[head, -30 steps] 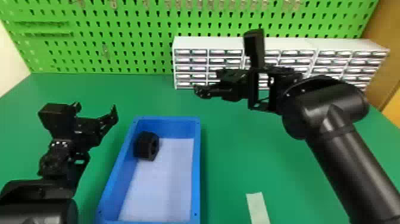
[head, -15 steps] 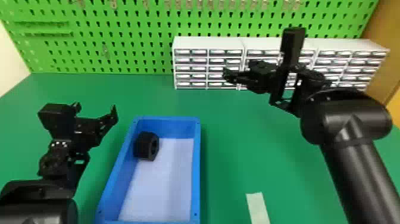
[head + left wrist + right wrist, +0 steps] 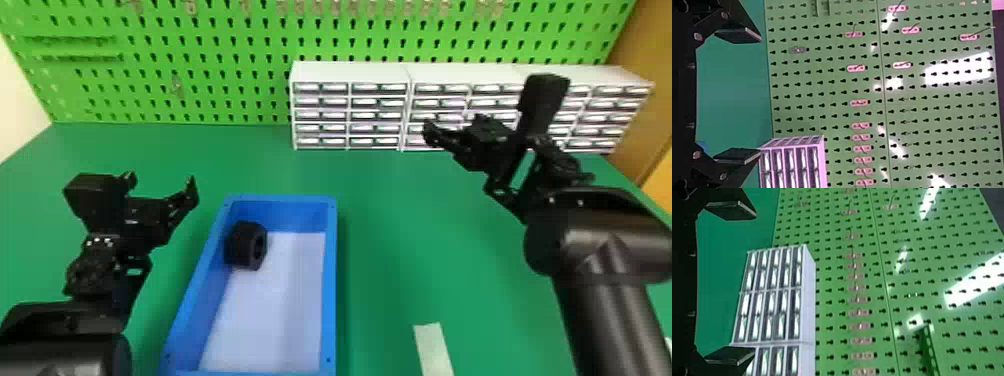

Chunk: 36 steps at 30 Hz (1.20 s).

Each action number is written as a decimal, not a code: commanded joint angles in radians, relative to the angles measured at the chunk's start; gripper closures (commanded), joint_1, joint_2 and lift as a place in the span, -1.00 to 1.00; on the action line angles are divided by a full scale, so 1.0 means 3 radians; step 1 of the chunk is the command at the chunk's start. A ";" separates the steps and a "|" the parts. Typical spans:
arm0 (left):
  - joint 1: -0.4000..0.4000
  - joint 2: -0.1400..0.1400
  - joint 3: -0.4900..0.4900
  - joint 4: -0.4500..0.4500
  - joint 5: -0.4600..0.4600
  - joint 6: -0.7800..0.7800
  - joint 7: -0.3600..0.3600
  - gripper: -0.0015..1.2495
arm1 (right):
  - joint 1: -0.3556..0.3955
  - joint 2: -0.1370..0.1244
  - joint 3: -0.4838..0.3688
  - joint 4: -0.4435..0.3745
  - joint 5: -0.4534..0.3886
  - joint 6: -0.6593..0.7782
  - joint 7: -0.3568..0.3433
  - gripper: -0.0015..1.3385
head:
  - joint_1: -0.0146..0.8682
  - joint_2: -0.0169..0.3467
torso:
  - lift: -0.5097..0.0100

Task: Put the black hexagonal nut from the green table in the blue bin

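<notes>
Pegboard backs the tabletop at twelve o'clock; left claw and right claw gape; pale strip is cut off at five.

Green pegboard, white drawer units, green table

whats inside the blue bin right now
The black hexagonal nut lies in the far left part of the blue bin, its hole facing right. The rest of the visible floor is bare and pale; whatever is directly under the nut is covered.

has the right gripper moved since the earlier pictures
Yes, in the head view the right gripper has shifted rightward against the white drawers behind it.
</notes>
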 commanded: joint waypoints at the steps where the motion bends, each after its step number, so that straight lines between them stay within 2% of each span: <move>1: 0.0000 0.0000 0.0001 0.0000 0.0014 0.0000 0.0000 -0.60 | 0.0129 0.0043 -0.0100 -0.0003 0.0044 -0.0170 -0.0104 -0.86 | 0.59 -0.62 | 0.59; 11: -0.0010 0.0000 -0.0005 0.0000 0.0040 0.0000 0.0000 -0.60 | 0.0395 0.0118 -0.0126 -0.0003 0.0125 -0.0651 -0.0457 -0.86 | 0.59 -0.62 | 0.59; 21: -0.0021 0.0000 -0.0025 0.0000 0.0035 0.0005 0.0005 -0.60 | 0.0646 0.0118 -0.0080 0.0007 0.0217 -0.1060 -0.0815 -0.86 | 0.59 -0.62 | 0.59; 27: -0.0031 0.0000 -0.0051 0.0005 0.0024 0.0020 0.0005 -0.60 | 0.0779 0.0105 0.0079 0.0023 0.0212 -0.1316 -0.1163 -0.86 | 0.59 -0.62 | 0.59; 36: -0.0072 -0.0005 -0.0143 0.0051 0.0009 0.0031 0.0015 -0.60 | 0.0983 0.0115 0.0135 0.0028 0.0146 -0.1592 -0.1326 -0.86 | 0.59 -0.62 | 0.59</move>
